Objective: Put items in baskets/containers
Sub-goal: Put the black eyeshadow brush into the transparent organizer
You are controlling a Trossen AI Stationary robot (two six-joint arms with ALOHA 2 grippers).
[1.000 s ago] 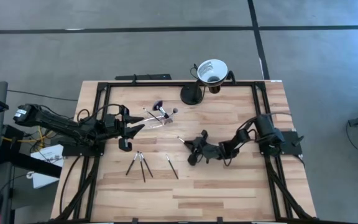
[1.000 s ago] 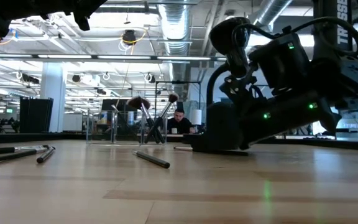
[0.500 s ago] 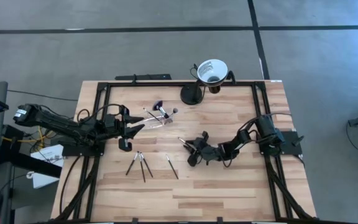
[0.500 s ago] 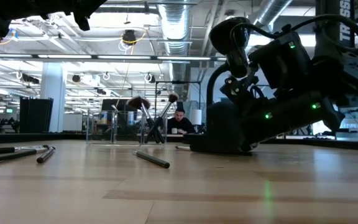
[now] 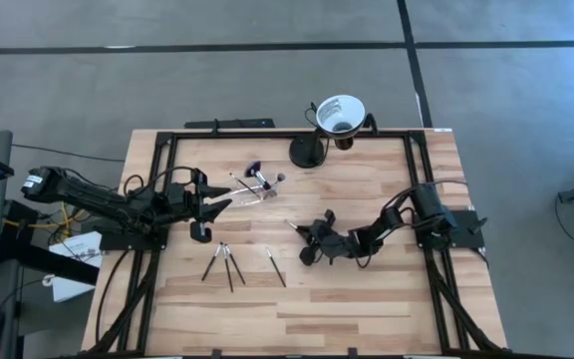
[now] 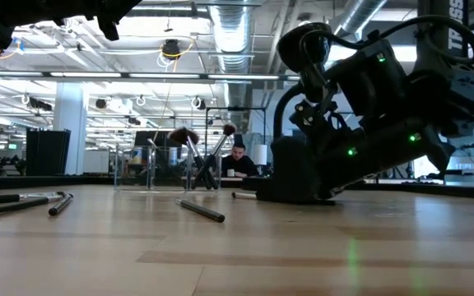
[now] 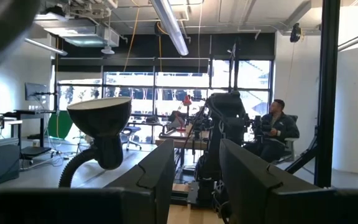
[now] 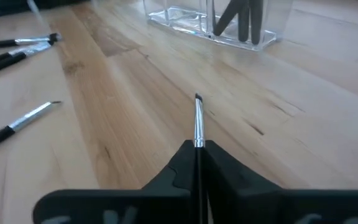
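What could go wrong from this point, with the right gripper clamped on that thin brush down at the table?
The right gripper pinches a thin brush between closed fingers low over the table; the narrow handle could twist or slip on lifting. The clear holder already has brushes leaning in it, so a poorly aimed insertion might nudge the light container. The left gripper sits close beside the holder and could crowd the approach.

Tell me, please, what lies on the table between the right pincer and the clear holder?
Only bare wood. In the right wrist view, the right pincer, shut on a brush, faces the clear holder across empty boards.
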